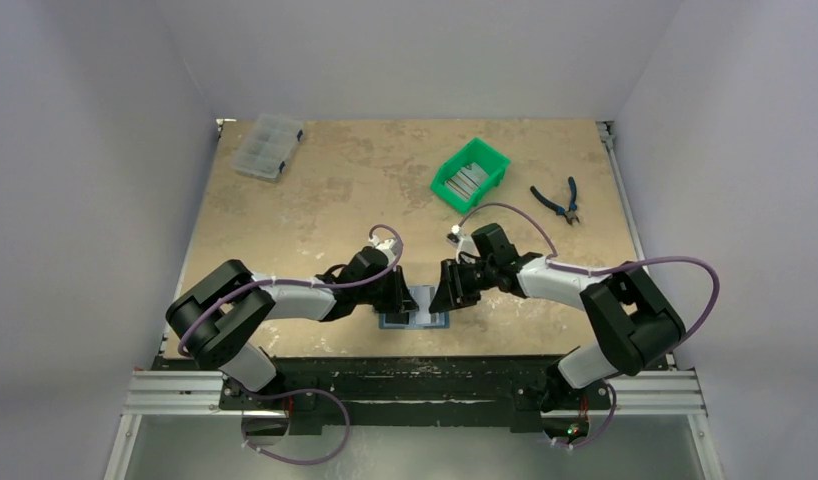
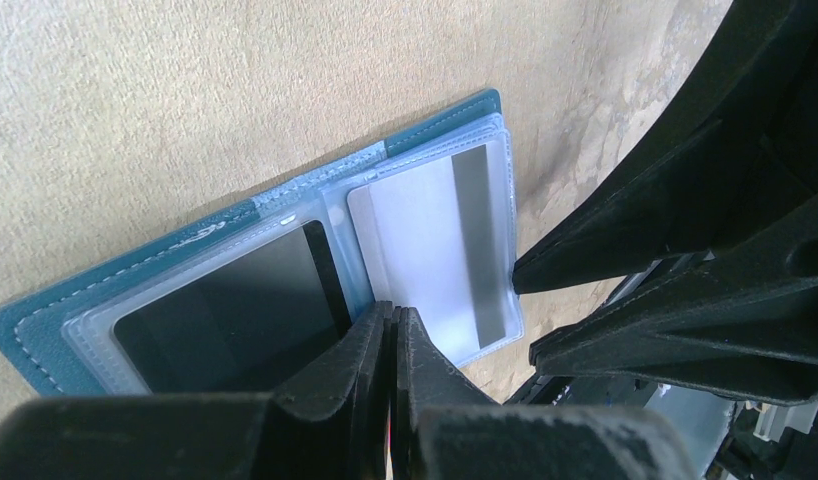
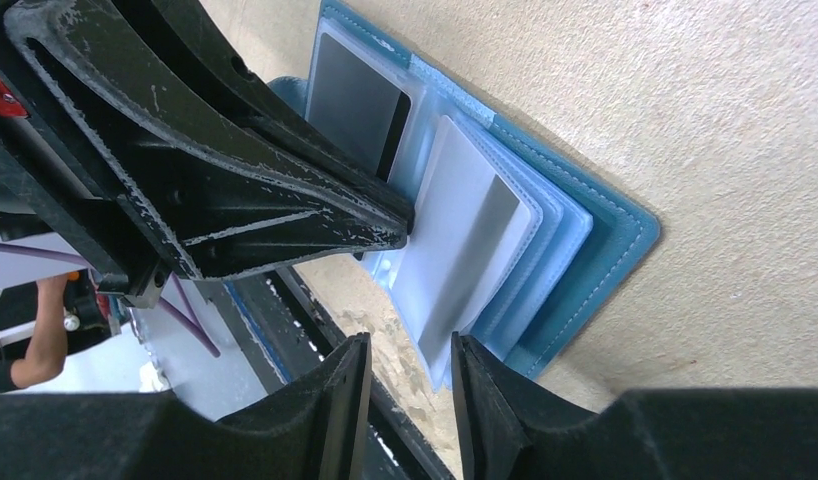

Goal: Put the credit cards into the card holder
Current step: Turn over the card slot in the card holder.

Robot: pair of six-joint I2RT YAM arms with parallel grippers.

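The teal card holder (image 1: pixel 415 320) lies open near the table's front edge, between both grippers. In the left wrist view the card holder (image 2: pixel 215 232) has a dark card (image 2: pixel 225 320) in its left clear pocket and a silvery card (image 2: pixel 435 240) with a grey stripe in its right pocket. My left gripper (image 2: pixel 395 322) is shut, its tips down on the holder at the middle fold. My right gripper (image 3: pixel 410 350) is open at the near edge of the silvery card (image 3: pixel 465 250), whose corner lies just by one finger. More grey cards (image 1: pixel 465 183) lie in the green bin.
The green bin (image 1: pixel 490 160) stands at the back right, with blue-handled pliers (image 1: pixel 557 199) to its right. A clear compartment box (image 1: pixel 268 147) sits at the back left. The table's front edge and rail (image 1: pixel 415 385) are just in front of the holder.
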